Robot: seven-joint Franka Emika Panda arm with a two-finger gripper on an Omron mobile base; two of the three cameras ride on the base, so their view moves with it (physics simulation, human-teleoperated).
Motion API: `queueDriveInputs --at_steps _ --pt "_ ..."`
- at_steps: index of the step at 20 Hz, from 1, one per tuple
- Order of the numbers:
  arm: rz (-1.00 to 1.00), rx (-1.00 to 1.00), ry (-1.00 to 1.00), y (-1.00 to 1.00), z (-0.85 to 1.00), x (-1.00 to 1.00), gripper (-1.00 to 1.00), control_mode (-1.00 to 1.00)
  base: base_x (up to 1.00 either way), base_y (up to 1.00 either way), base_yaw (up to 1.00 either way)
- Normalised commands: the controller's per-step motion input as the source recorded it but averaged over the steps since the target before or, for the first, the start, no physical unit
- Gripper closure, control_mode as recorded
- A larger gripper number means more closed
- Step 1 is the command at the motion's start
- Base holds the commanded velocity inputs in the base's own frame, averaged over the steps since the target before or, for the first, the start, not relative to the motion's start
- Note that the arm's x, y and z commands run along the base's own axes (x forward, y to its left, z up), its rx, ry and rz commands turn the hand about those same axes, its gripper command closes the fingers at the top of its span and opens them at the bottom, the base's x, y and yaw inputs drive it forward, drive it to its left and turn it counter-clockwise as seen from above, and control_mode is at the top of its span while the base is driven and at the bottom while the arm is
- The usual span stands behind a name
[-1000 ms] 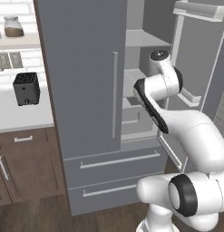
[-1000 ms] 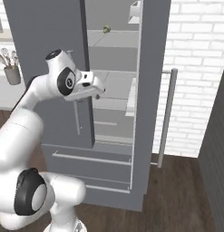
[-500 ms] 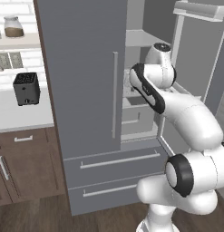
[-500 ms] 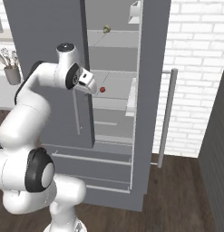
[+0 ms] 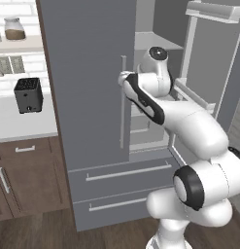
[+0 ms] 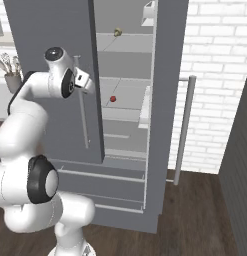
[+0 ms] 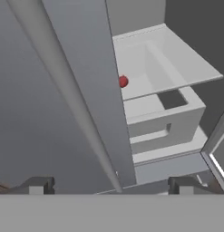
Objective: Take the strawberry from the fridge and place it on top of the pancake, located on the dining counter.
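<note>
Gripper (image 7: pixel 111 185) open; strawberry (image 7: pixel 123 81) half-hidden

My two base cameras look forward from behind me, at seven and five o'clock, sharing the fridge (image 5: pixel 92 97). My hand camera sits close, facing its shelves (image 7: pixel 177 59).

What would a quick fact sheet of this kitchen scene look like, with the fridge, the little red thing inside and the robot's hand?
fridge: tall grey, right door swung open, left door shut, two drawers below shut
strawberry: small and red, lying on a pale middle shelf inside the fridge
end effector: open, holding nothing, in front of the shut door's edge, short of the strawberry
small yellowish item: on a higher shelf, too small to identify
black toaster: on the white wall counter left of the fridge
</note>
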Motion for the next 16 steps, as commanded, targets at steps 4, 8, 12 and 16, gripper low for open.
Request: queueDriveInputs --at_steps 4,8,12,16 --pt "0.00 -0.05 0.10 0.30 0.06 0.52 -1.00 -1.00 0.00 0.00 0.00" --pt "0.00 -0.07 -0.01 0.41 0.00 0.51 -1.00 -1.00 0.00 0.00 0.00" --pt "0.00 -0.01 -0.09 -0.06 -0.13 0.36 -1.00 -1.00 0.00 0.00 0.00" --pt "0.01 0.00 -0.04 -0.01 -0.08 0.42 -1.00 -1.00 0.00 0.00 0.00"
